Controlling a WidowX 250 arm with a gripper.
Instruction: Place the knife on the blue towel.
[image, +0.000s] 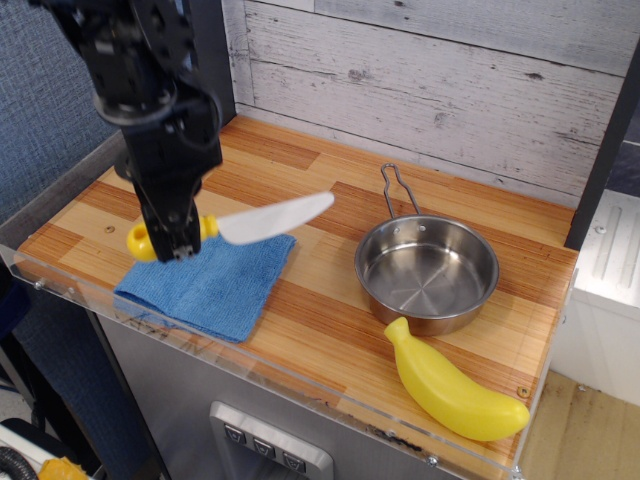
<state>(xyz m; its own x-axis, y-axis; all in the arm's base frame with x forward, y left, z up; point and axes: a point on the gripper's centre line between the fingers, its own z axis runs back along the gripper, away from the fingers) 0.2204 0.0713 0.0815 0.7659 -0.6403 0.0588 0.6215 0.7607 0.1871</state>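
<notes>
My black gripper (180, 238) is shut on the yellow handle of the toy knife (262, 220). The handle's end sticks out to the left and the pale blade points right, lying roughly level. The knife hangs just above the blue towel (215, 279), which lies flat at the front left of the wooden table. The arm covers the towel's far left part. The knife does not touch the cloth.
A steel pan (427, 272) with a wire handle stands right of the towel. A yellow banana (450, 388) lies in front of the pan near the table's front right edge. A dark post (212, 70) stands at the back left by the plank wall.
</notes>
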